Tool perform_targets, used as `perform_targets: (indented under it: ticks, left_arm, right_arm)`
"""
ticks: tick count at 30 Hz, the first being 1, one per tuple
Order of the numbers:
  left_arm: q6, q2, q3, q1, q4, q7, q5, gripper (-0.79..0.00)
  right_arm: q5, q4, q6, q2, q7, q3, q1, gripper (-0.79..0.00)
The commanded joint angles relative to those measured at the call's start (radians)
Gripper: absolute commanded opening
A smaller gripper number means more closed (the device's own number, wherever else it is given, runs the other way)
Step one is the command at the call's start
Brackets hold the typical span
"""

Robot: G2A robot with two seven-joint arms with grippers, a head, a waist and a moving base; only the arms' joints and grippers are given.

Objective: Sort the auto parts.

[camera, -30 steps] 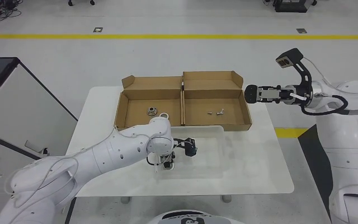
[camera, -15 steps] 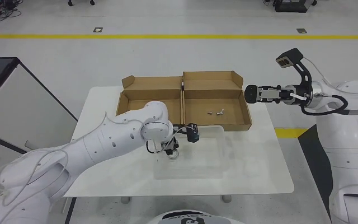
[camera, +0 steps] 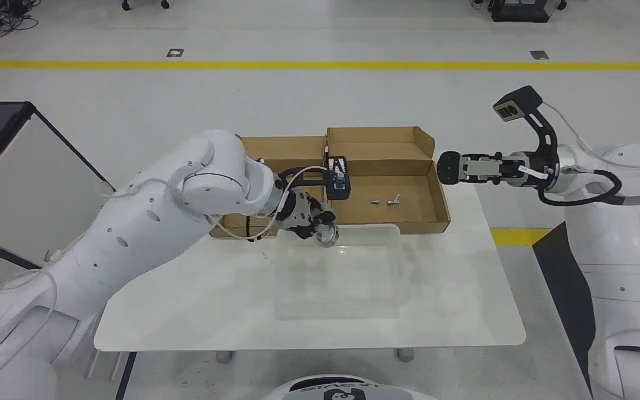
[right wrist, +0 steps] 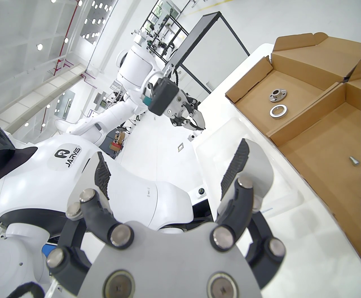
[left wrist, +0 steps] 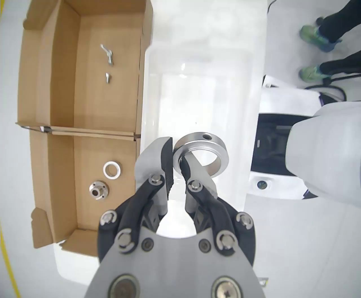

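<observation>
Left wrist view: over the bench (left wrist: 206,25), beside the cardboard box (left wrist: 90,98), above the clear tray (left wrist: 203,93), left gripper (left wrist: 176,163) fingers clench one wall of the steel collar (left wrist: 194,142), so I'd clear the box wall, lower near the flange (left wrist: 98,191), then release; right gripper (right wrist: 172,152) fingers spread.

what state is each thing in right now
left gripper, shut on collar ring
collar ring, in the air, rim pinched
right gripper, open, holding nothing
cardboard box, open, flaps up
flanged hub, lying flat in box
flat ring, lying flat beside hub
small fasteners, loose in other compartment
</observation>
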Motion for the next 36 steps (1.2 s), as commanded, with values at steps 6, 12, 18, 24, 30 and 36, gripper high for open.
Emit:
perform_targets:
  ticks: [6, 12, 18, 24, 30, 36]
  left_arm:
    - [-0.159, 0.042, -0.139, 0.106, 0.002, 0.165, -0.094, -0.785]
    - [-0.266, 0.048, -0.173, 0.135, 0.007, 0.248, -0.101, -0.785]
    - [-0.266, 0.048, -0.173, 0.135, 0.007, 0.248, -0.101, -0.785]
    - [-0.253, 0.054, -0.276, 0.184, 0.078, 0.47, -0.147, -0.785]
    - [-0.39, 0.058, -0.353, 0.227, 0.132, 0.63, -0.297, -0.785]
    - [-0.433, 0.049, -0.392, 0.255, 0.063, 0.74, -0.467, -0.785]
  right_arm:
    - [0.0, 0.0, 0.0, 0.0, 0.0, 0.0, 0.0, 0.0]
    - [0.0, 0.0, 0.0, 0.0, 0.0, 0.0, 0.0, 0.0]
    - [0.0, 0.0, 0.0, 0.0, 0.0, 0.0, 0.0, 0.0]
    - [0.0, 0.0, 0.0, 0.0, 0.0, 0.0, 0.0, 0.0]
    - [0.0, 0.0, 0.0, 0.0, 0.0, 0.0, 0.0, 0.0]
    - [0.0, 0.0, 0.0, 0.0, 0.0, 0.0, 0.0, 0.0]
